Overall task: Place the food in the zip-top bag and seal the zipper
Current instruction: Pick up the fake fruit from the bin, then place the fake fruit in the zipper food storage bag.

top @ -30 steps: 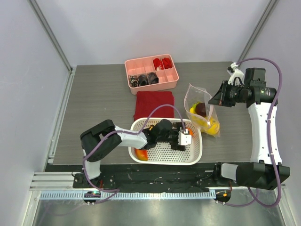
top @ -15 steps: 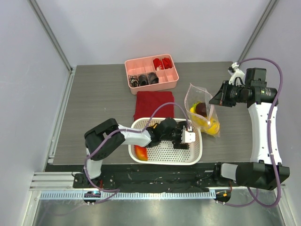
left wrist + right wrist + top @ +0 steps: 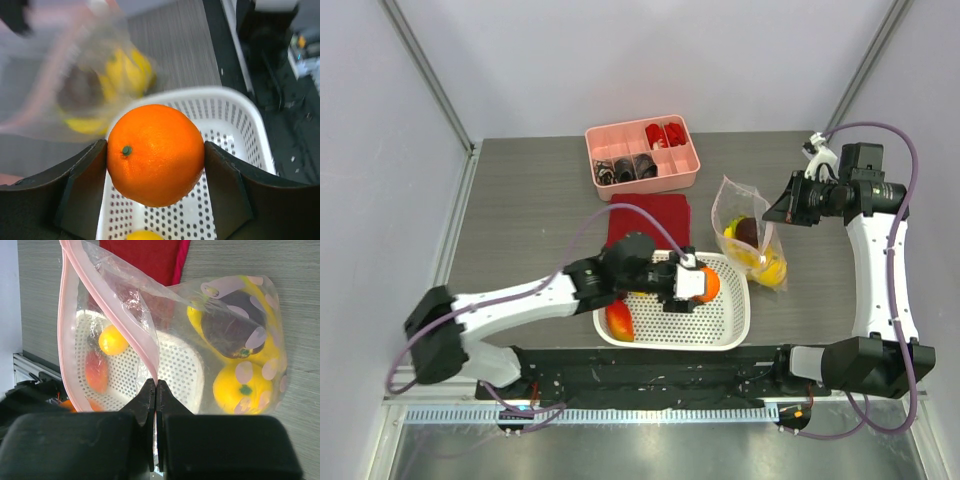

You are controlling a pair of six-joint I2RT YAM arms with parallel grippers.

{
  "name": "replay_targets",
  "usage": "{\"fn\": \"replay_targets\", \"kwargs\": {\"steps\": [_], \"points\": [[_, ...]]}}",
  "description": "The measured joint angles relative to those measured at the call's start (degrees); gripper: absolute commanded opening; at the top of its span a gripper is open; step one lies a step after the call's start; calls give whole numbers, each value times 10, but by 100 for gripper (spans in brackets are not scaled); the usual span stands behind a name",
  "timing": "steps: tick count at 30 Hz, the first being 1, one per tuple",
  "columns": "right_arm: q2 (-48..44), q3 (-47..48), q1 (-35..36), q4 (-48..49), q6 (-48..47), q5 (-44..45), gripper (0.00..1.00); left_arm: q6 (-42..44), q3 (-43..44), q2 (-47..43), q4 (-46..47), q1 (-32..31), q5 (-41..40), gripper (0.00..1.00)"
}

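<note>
My left gripper (image 3: 156,165) is shut on an orange (image 3: 156,155) and holds it above the white basket (image 3: 240,125). From above, the orange (image 3: 706,286) hangs over the basket's right half, left of the zip-top bag (image 3: 750,235). My right gripper (image 3: 156,390) is shut on the bag's pink zipper (image 3: 112,305) and holds the mouth up and open. Inside the bag (image 3: 175,305) lie a dark plum (image 3: 230,322) and a yellow lemon (image 3: 242,385). A red-yellow mango (image 3: 620,320) and a lemon (image 3: 142,235) lie in the basket.
The white perforated basket (image 3: 730,325) stands at the near table edge, partly on a red cloth (image 3: 645,215). A pink compartment tray (image 3: 642,155) with small red and dark items sits at the back. The right arm (image 3: 875,270) reaches in from the right.
My left gripper closed on the orange and lifted it out of the basket, its arm stretching out to the right. The right gripper and the bag have stayed still.
</note>
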Motion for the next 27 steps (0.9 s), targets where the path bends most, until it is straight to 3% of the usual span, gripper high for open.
{"fn": "replay_targets", "kwargs": {"steps": [2,5,9,15,18,22,27], "points": [[0,0,0,0,-1,-3,1,-19,41,-56,-38,2,9,57],[0,0,0,2,-1,-6,1,-47,126,-74,-65,6,6,57],[0,0,0,4,-1,-9,1,-97,265,-11,-89,27,-12,58],[0,0,0,4,-1,-10,1,-156,370,123,-114,45,-41,61],[0,0,0,4,0,-11,1,-172,379,173,-132,45,-56,68],[-1,0,0,4,2,-14,1,-195,382,215,-159,47,-78,93],[-1,3,0,4,1,-14,1,-214,403,217,-179,53,-87,100]]}}
